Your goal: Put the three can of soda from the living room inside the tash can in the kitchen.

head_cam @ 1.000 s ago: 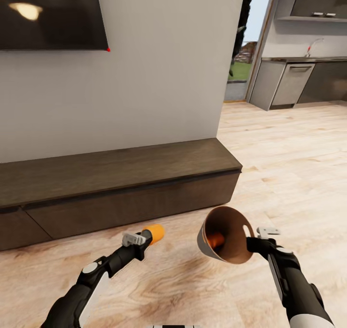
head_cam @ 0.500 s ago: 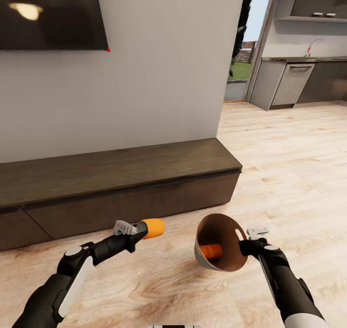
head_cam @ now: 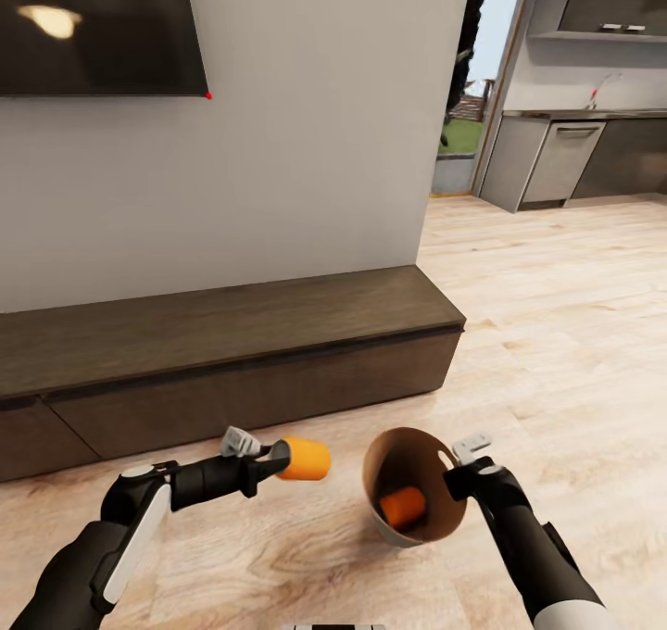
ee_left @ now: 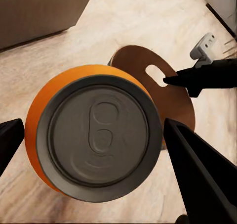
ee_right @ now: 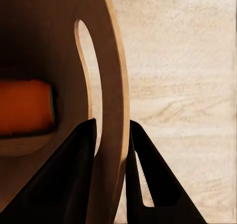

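The left gripper [head_cam: 269, 462], clamped on an orange can [head_cam: 305, 459], has swung it closer to the bin [head_cam: 408, 498] than 1 second ago. The right gripper [head_cam: 456, 475], pinching the bin's rim by the handle slot, has tipped it lower, mouth toward the can. 1 orange can [head_cam: 404, 507] lies inside already; the drop-in looks next.

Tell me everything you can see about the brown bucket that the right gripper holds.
The brown bucket is a round, tapering container that looks wooden inside, with a paler outer base. A slot-shaped handle hole is cut near its rim. It hangs tilted above the wooden floor, its mouth turned toward the left gripper. The right gripper pinches its wall at the rim, one finger inside and one outside. An orange soda can lies within.
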Controlling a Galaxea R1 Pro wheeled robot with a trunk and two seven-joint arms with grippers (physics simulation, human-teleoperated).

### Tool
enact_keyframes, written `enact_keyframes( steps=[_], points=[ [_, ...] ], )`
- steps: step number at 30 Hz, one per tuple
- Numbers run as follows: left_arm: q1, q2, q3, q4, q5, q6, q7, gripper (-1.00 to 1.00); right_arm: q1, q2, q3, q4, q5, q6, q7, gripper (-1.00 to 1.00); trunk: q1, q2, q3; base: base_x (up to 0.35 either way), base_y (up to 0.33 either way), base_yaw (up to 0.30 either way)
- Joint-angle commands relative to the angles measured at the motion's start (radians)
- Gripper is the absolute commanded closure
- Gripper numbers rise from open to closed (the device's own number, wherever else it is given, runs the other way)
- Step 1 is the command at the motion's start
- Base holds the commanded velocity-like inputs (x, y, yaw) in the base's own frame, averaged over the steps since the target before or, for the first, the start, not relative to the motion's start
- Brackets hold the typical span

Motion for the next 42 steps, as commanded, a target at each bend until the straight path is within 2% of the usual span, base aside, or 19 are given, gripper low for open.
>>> enact_keyframes(
  steps=[1, 5, 7, 11, 13, 18, 24, 27, 30, 33, 36, 40, 42],
  points=[
    [0.0, 0.0, 0.003, 0.0, 0.001, 0.008, -0.005, 1.0, -0.001, 0.001, 0.004, -0.004, -0.006, 0.006, 0.005, 1.0, 0.0, 0.0, 0.0, 0.0, 0.0, 0.0],
    [-0.01, 0.01, 0.012, -0.006, 0.001, 0.054, -0.082, 1.0, -0.001, 0.012, 0.029, -0.018, 0.011, 0.024, 0.005, 1.0, 0.0, 0.0, 0.0, 0.0, 0.0, 0.0],
    [-0.012, 0.012, 0.013, -0.017, 0.001, 0.068, -0.094, 1.0, -0.001, 0.019, 0.043, -0.02, 0.018, 0.026, 0.005, 1.0, 0.0, 0.0, 0.0, 0.0, 0.0, 0.0],
    [-0.013, 0.013, 0.013, -0.04, 0.001, 0.09, -0.104, 1.0, -0.001, 0.042, 0.058, -0.021, 0.07, 0.052, 0.005, 1.0, 0.0, 0.0, 0.0, 0.0, 0.0, 0.0],
    [-0.015, 0.012, 0.014, -0.046, 0.001, 0.096, -0.107, 1.0, -0.001, 0.066, 0.062, -0.021, 0.107, 0.062, 0.005, 1.0, 0.0, 0.0, 0.0, 0.0, 0.0, 0.0],
    [-0.023, 0.01, 0.022, -0.05, 0.002, 0.099, -0.138, 1.0, -0.001, 0.089, 0.065, -0.021, 0.139, 0.068, 0.005, 1.0, 0.0, 0.0, 0.0, 0.0, 0.0, 0.0],
    [-0.042, 0.001, 0.029, -0.051, 0.002, 0.129, -0.156, 1.0, -0.002, 0.108, 0.067, -0.03, 0.154, 0.072, 0.005, 1.0, 0.0, 0.0, 0.0, 0.0, 0.0, 0.0],
    [-0.049, -0.006, 0.028, -0.049, 0.002, 0.136, -0.158, 1.0, -0.002, 0.127, 0.067, -0.039, 0.195, 0.074, 0.005, 1.0, 0.0, 0.0, 0.0, 0.0, 0.0, 0.0],
    [-0.062, -0.019, 0.024, -0.044, -0.003, 0.138, -0.157, 1.0, -0.002, 0.137, 0.068, -0.046, 0.21, 0.085, 0.005, 1.0, 0.0, 0.0, 0.0, 0.0, 0.0, 0.0],
    [-0.07, -0.032, 0.022, -0.04, -0.008, 0.137, -0.153, 1.0, -0.002, 0.141, 0.086, -0.065, 0.215, 0.107, 0.005, 1.0, 0.0, 0.0, 0.0, 0.0, 0.0, 0.0],
    [-0.072, -0.07, 0.02, -0.034, -0.013, 0.136, -0.149, 1.0, -0.002, 0.142, 0.114, -0.081, 0.216, 0.137, 0.005, 1.0, 0.0, 0.0, 0.0, 0.0, 0.0, 0.0],
    [-0.073, -0.112, 0.019, -0.019, -0.017, 0.136, -0.136, 1.0, -0.002, 0.149, 0.123, -0.091, 0.217, 0.148, 0.005, 1.0, 0.0, 0.0, 0.0, 0.0, 0.0, 0.0],
    [-0.073, -0.124, 0.018, -0.016, -0.018, 0.135, -0.13, 1.0, -0.002, 0.151, 0.124, -0.092, 0.217, 0.149, 0.005, 1.0, 0.0, 0.0, 0.0, 0.0, 0.0, 0.0]
  ],
)
